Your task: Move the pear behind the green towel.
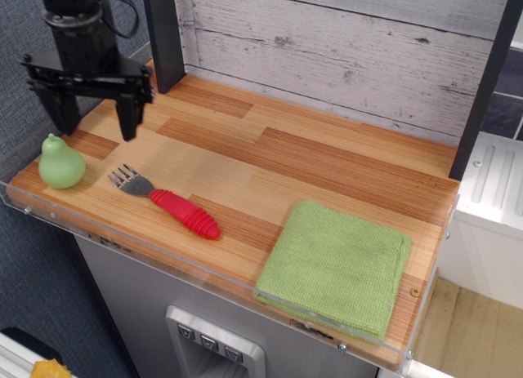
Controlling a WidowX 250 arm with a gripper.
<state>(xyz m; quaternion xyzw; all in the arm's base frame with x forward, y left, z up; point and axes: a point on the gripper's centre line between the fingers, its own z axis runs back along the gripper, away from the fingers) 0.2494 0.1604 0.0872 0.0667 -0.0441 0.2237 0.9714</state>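
The pale-green pear (pixel 61 163) stands upright at the front left corner of the wooden table (pixel 270 162). The lime-green towel (pixel 338 264) lies flat at the front right. My black gripper (pixel 96 123) hangs open and empty above the table's left end, just above and slightly behind the pear. One finger (pixel 65 115) is over the pear's top and the other finger (pixel 128 117) is to its right. It holds nothing.
A fork with a red ribbed handle (pixel 169 202) lies between the pear and the towel near the front edge. A dark post (pixel 164 37) stands at the back left and another (pixel 488 80) at the back right. A clear lip runs along the table's front.
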